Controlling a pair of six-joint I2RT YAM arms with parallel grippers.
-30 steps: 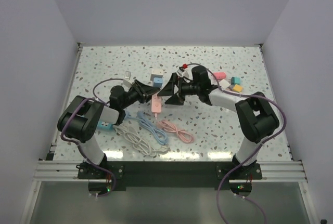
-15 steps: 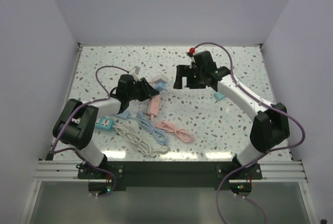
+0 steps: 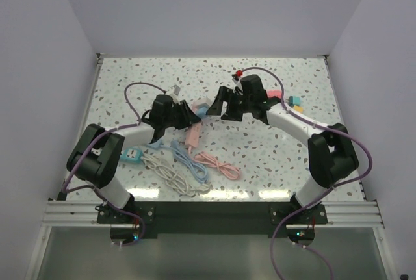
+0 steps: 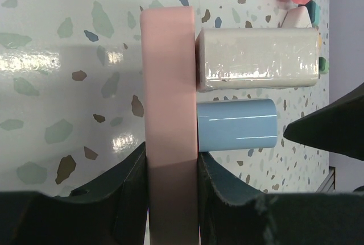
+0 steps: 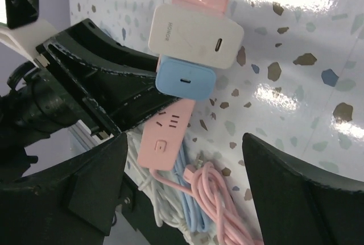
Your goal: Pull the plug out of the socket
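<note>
- From above: find left gripper clenched on the middle of pink power strip, mid-table. See blue plug seated in that strip, close to right gripper. Note pink cable, blue cable and white cable coiled nearer the arm bases.
- Left wrist: see strip edge-on, pinched between both fingers. Note white charger and blue plug side by side, both seated in the strip's right face. Spot a dark tip of right gripper at the right edge, apart from the plug.
- Right wrist: find right gripper spread wide, grasping nothing. See blue plug and white charger ahead of its fingers, untouched, with left gripper just beside them.
</note>
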